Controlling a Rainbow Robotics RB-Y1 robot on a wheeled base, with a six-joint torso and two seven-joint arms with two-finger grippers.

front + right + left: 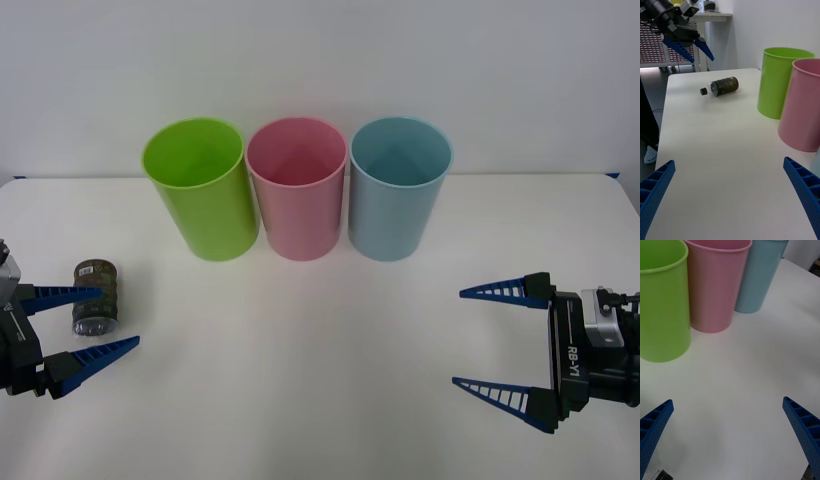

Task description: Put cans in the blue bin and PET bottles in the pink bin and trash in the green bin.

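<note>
A PET bottle (96, 297) with a dark label and black cap lies on its side at the table's left; it also appears in the right wrist view (722, 86). My left gripper (119, 318) is open right by it, and the right wrist view shows the left gripper (702, 60) raised above the table beyond the bottle. At the back stand the green bin (200, 190), the pink bin (297, 190) and the blue bin (398, 190) in a row. My right gripper (458, 338) is open and holds nothing, raised over the table's right. Cans and trash are out of view.
The white table (300, 380) has free room between the two grippers and in front of the bins. The bins touch or nearly touch each other. A wall rises close behind them.
</note>
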